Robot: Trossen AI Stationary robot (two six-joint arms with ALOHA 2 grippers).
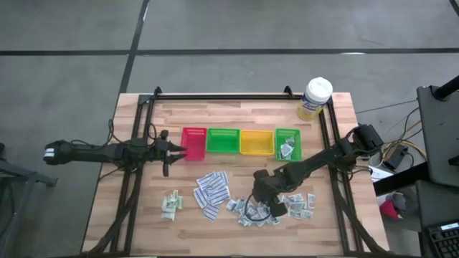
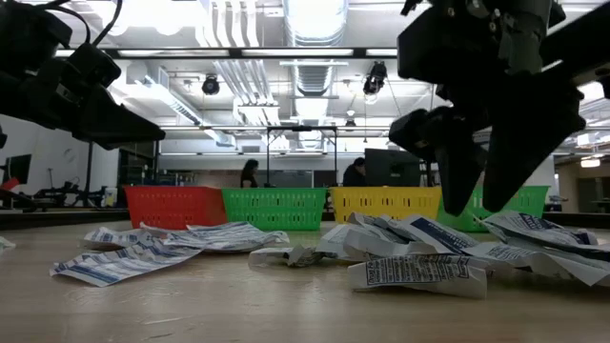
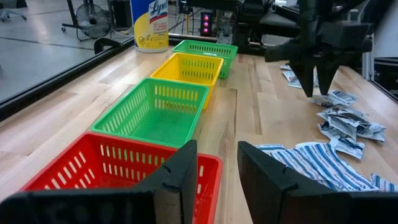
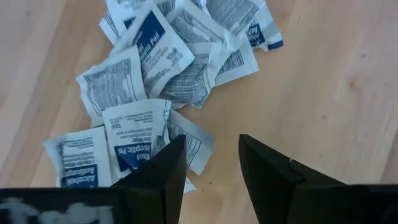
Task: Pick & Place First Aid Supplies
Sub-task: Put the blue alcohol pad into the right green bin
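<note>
Sorting had barely begun, by my judgement: in the high view only the far-right green tray (image 1: 288,134) held a few packets (image 1: 286,150), while the red tray (image 1: 193,142), the middle green tray (image 1: 222,140) and the yellow tray (image 1: 256,142) looked empty. Most supplies lay loose on the table (image 1: 136,208) in the lower half of that frame: a small pale green pile (image 1: 171,204) at lower left, a striped strip pile (image 1: 211,190) at centre, and a scattered grey-white packet pile (image 1: 301,202) at lower right.

Right gripper (image 1: 259,208) hung over the middle of that last pile. The right wrist view showed what the overhead could not: its fingers (image 4: 158,171) stood apart with nothing between them, poised above printed antiseptic packets (image 4: 134,140). The low view added that the fingertips were just clear of the paper, not touching.

Left gripper (image 1: 166,153) waited at the red tray's left rim; the left wrist view showed its fingers (image 3: 180,174) part-open and empty, and also the yellow-labelled tub (image 3: 150,23) beyond the tray row.
</note>
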